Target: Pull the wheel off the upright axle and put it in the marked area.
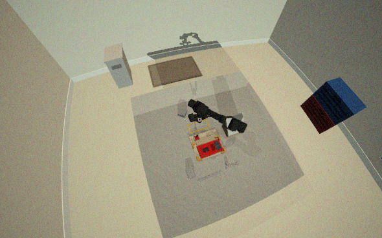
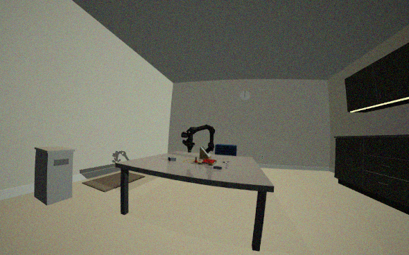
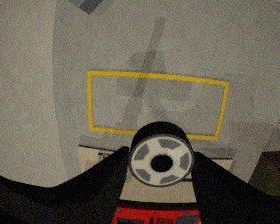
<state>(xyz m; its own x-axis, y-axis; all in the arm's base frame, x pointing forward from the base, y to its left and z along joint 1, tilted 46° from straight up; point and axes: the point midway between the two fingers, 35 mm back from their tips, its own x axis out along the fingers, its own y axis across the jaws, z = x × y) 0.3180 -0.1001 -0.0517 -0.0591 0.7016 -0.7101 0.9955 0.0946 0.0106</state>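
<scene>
Pinching the black-tyred wheel with grey spoked hub (image 3: pixel 160 160), my gripper (image 3: pixel 160 153) holds it above the grey table (image 2: pixel 234 177), seemingly at the near edge of the yellow-outlined marked rectangle (image 3: pixel 157 104). Releasing early could drop it outside. Only the wrist view shows the wheel clearly; top view shows the red board (image 1: pixel 209 148).

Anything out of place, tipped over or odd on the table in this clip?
Nothing stands out. The wheel sits squarely in the tool, held above the table near the yellow marked area. The red board lies flat inside its own yellow corners, and nothing looks spilled or tipped.
</scene>
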